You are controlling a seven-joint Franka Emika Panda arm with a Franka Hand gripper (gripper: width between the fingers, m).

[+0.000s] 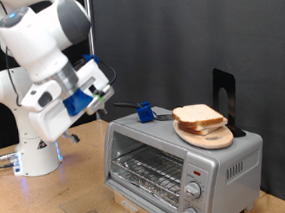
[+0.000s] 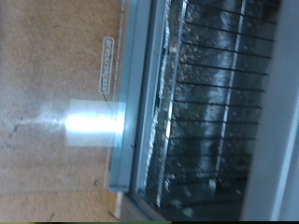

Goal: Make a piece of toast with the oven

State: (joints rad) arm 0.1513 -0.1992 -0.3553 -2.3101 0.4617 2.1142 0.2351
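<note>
While toast tops the oven, the tool's spread is at its widest.

No text, number or brand can be read in either view. A small pale label sits on the oven's open glass door, its print too blurred to make out.

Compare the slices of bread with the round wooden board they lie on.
The two stacked slices of bread are squarish with a pale face and light-brown crust; the round wooden board is one even light tan. The bread lies on top, while the board rests directly on the oven roof. The board spreads wider, its rim showing past the bread. Both lie flat, away from the gripper.
</note>
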